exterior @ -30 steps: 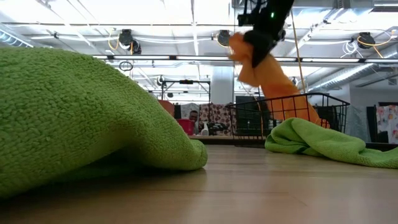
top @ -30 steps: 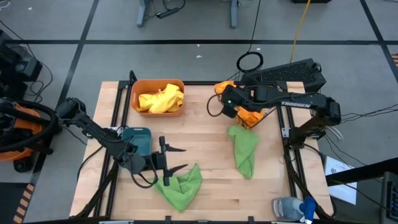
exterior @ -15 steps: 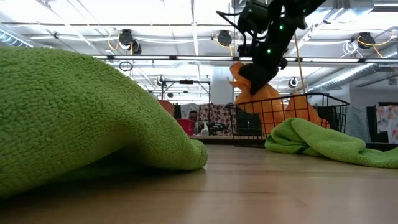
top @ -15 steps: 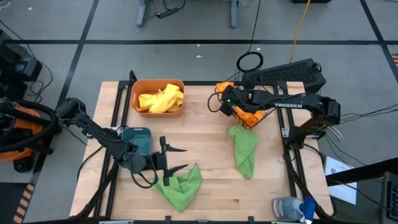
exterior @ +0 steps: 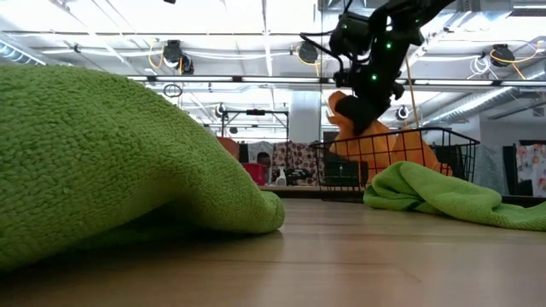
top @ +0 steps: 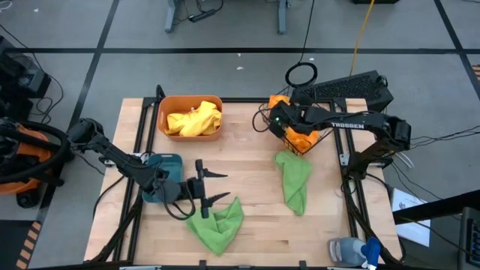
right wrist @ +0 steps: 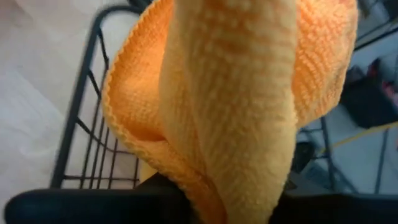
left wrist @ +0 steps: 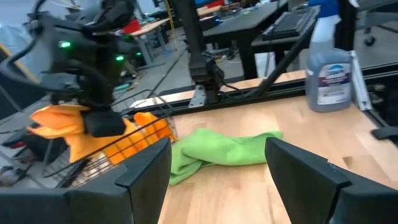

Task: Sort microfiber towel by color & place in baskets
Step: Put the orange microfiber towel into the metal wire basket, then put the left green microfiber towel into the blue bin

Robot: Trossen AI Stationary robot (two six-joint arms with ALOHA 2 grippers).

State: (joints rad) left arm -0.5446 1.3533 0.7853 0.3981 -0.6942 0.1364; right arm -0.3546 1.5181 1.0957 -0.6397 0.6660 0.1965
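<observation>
My right gripper (top: pixel 279 121) is opening on an orange towel (exterior: pixel 375 141) above the dark wire-mesh basket (exterior: pixel 401 162) at the table's far right. My left gripper (top: pixel 210 187) hangs open near the table's front, high above a crumpled green towel (top: pixel 217 222), touching nothing. A second green towel (top: pixel 294 180) lies flat in front of the wire basket. The orange tub (top: pixel 162 120) holds a yellow towel (top: pixel 195 120). My left arm partly covers the teal tub (top: pixel 163 166). My right gripper holds the orange towel by a bunched upper part (right wrist: pixel 236 124), still between the two fingers; the cloth hides the fingertips. The fingers come from above, slanting in from the table's right. The towel hangs below them, its lower part (exterior: pixel 401 149) inside the wire basket.
A blue-capped spray bottle (top: pixel 351 250) stands at the table's near right corner. A keyboard (top: pixel 345 88) sits beyond the far right edge. Bare wood lies between the orange tub and the wire basket (top: pixel 304 135) and in the table's middle.
My right gripper has moved toward the table's right and gone down over the wire basket, now opening. The orange towel, hanging partly in the basket a second ago, has sunk further into the basket. My left gripper has shifted slightly toward the table's right, still open.
</observation>
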